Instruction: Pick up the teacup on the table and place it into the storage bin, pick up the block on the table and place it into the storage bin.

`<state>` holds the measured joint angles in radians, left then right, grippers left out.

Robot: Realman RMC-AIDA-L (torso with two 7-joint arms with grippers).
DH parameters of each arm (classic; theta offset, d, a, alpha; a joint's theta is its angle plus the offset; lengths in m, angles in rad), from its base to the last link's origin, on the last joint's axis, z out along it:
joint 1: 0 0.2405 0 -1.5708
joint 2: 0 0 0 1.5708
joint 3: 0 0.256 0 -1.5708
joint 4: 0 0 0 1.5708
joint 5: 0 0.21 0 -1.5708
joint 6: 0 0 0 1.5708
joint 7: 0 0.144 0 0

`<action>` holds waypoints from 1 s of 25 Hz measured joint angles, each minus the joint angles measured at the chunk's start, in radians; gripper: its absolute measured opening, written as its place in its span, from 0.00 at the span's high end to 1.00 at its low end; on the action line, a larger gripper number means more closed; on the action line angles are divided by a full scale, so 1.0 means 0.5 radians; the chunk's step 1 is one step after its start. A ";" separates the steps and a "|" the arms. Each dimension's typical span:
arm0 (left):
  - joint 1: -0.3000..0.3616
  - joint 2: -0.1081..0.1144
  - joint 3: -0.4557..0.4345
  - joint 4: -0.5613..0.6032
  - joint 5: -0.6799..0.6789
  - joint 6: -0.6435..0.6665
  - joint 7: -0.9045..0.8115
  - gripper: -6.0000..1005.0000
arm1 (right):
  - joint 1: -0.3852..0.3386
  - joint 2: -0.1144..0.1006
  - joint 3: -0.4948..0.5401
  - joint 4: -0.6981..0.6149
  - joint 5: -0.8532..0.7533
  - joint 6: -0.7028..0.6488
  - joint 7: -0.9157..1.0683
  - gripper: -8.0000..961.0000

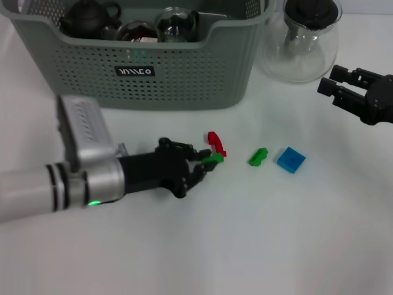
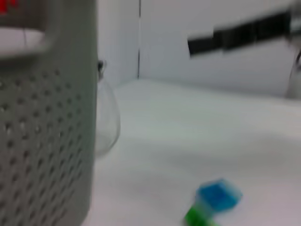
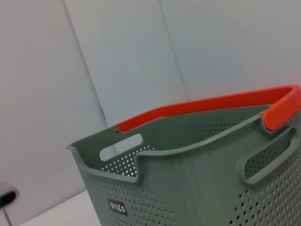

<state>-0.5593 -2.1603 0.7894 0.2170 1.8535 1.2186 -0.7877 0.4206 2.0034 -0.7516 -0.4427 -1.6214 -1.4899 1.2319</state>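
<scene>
The left gripper [image 1: 212,161] lies low over the middle of the white desk [image 1: 258,246], its black fingers closed around a small green block [image 1: 214,158]; a red block [image 1: 215,143] sits touching or just beside that block on the side toward the storage bin [image 1: 184,74]. A second green block [image 1: 258,157] lies a little further toward the desk's right edge, and a blue block [image 1: 291,160] rests just beside it, further right again; the left wrist view shows this blue block [image 2: 218,195] with a green one [image 2: 200,217] close against it. The grey-green storage bin stands at the far edge of the desk, left of centre, its black label [image 1: 136,71] facing the robot. Inside it sit a dark teapot [image 1: 91,17], a dark cup-like piece [image 1: 136,30] and a clear glass piece [image 1: 177,24]; whether either is the teacup cannot be told. A clear glass carafe [image 1: 302,46] with a black lid stands at the far edge just to the right of the bin. The right gripper [image 1: 334,86] hangs above the desk's right edge, near the carafe and well apart from the blocks, its two black fingers spread with nothing between them. The right wrist view shows the storage bin [image 3: 188,179] with an orange rim band [image 3: 211,106] along its far side
</scene>
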 joint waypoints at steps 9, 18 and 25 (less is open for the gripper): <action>0.229 0.116 -0.473 1.042 -0.048 1.396 -1.257 0.81 | 0.002 0.007 0.000 -0.013 0.000 0.004 -0.003 0.47; -0.136 0.330 -0.584 1.637 0.029 0.985 -2.290 0.80 | 0.004 0.012 -0.005 -0.017 0.000 -0.009 -0.004 0.47; -0.453 0.442 -0.251 1.616 0.761 0.476 -2.716 0.79 | 0.014 0.012 -0.012 -0.017 0.000 0.004 -0.003 0.47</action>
<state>-0.7857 -1.9394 0.6638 1.0249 2.2341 1.4566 -2.1459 0.4278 2.0095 -0.7578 -0.4511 -1.6214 -1.4881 1.2302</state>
